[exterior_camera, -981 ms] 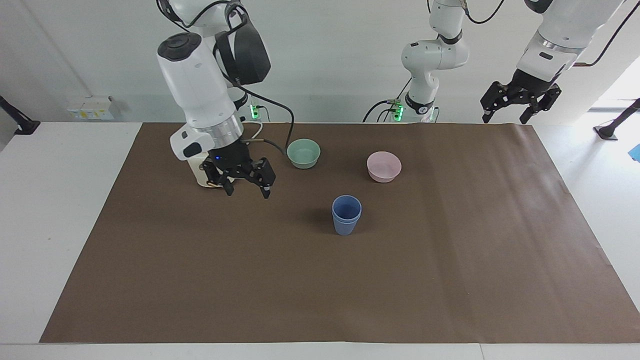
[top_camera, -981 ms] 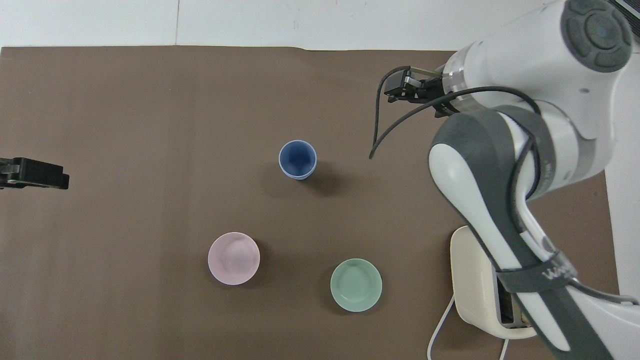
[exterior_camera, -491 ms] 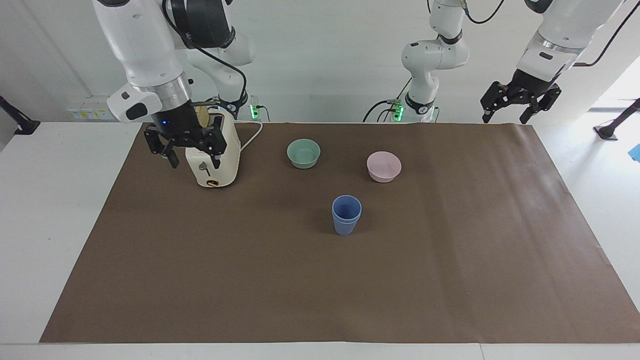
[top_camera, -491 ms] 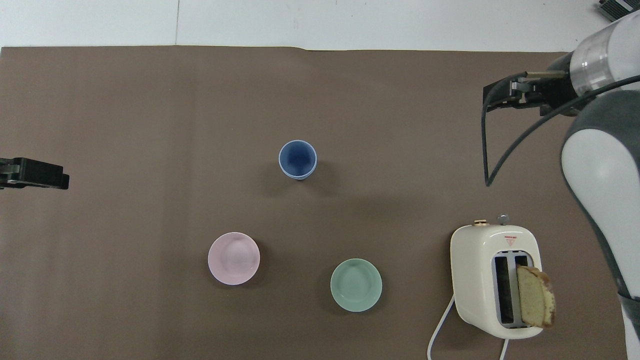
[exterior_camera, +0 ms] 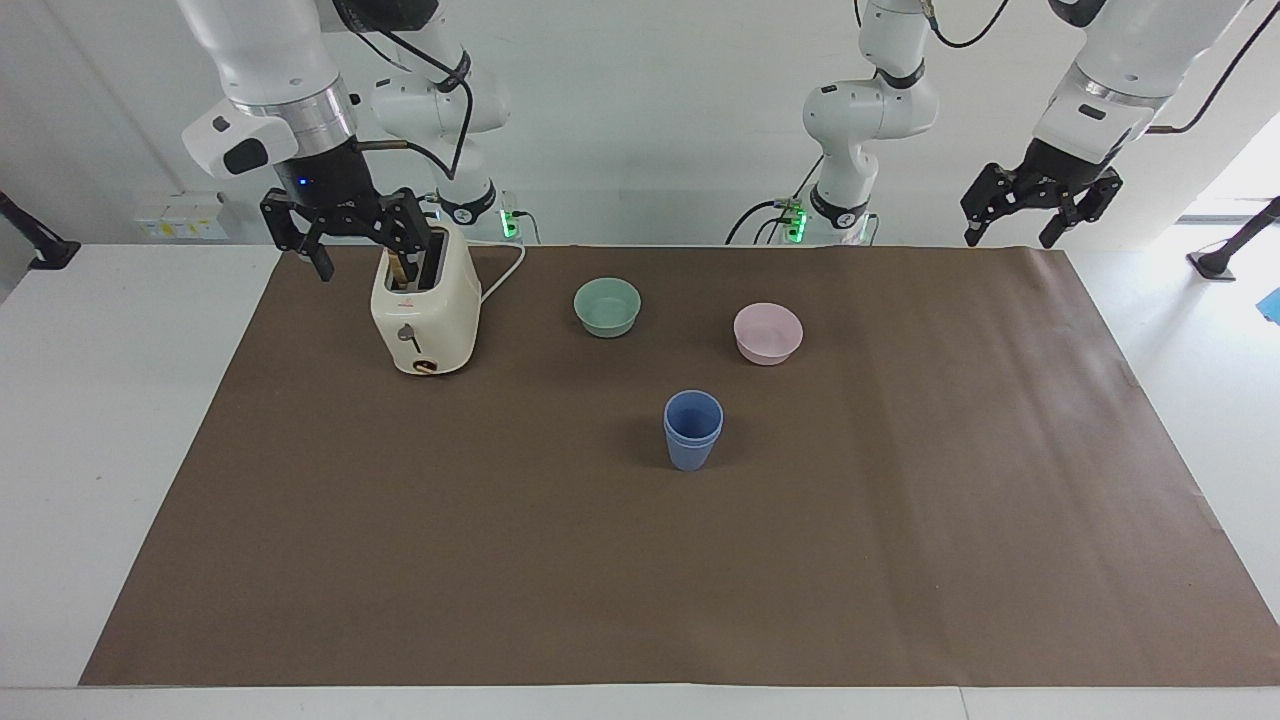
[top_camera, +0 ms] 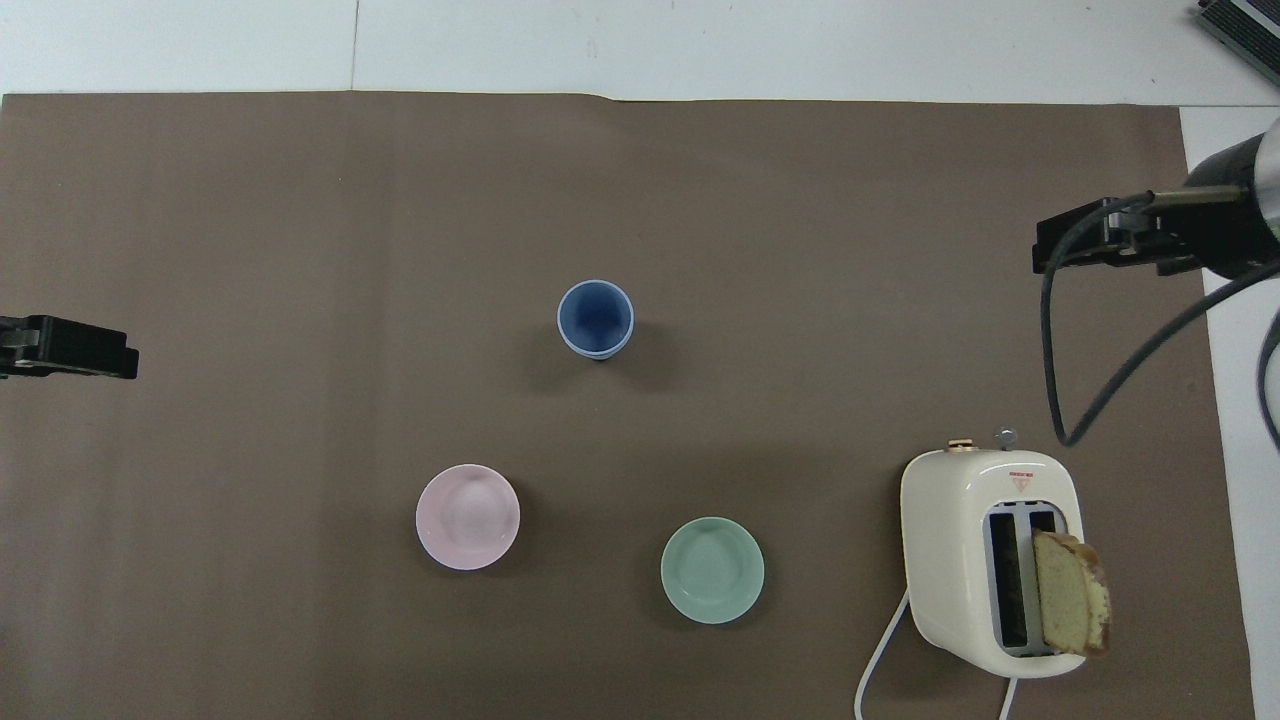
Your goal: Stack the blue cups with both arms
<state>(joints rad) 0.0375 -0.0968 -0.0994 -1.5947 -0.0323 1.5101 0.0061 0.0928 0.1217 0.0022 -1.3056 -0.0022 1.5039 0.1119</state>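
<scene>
Where a second ago it hung low over the mat beside the toaster, the right gripper (exterior_camera: 346, 240) now sits raised above the mat at the right arm's end of the table, its fingers spread and holding nothing. With the arm out of the way, the overhead view shows the toaster whole, a slice of bread (top_camera: 1072, 605) standing in one slot. The left gripper (exterior_camera: 1040, 205) has not moved: it waits in the air over the mat's edge at the left arm's end, fingers also spread and empty. The blue cups (exterior_camera: 692, 429) stand unchanged, one nested in the other, upright near the middle of the brown mat (exterior_camera: 900, 560), farther from the robots than the green bowl (exterior_camera: 607, 306) and the pink bowl (exterior_camera: 767, 333).
</scene>
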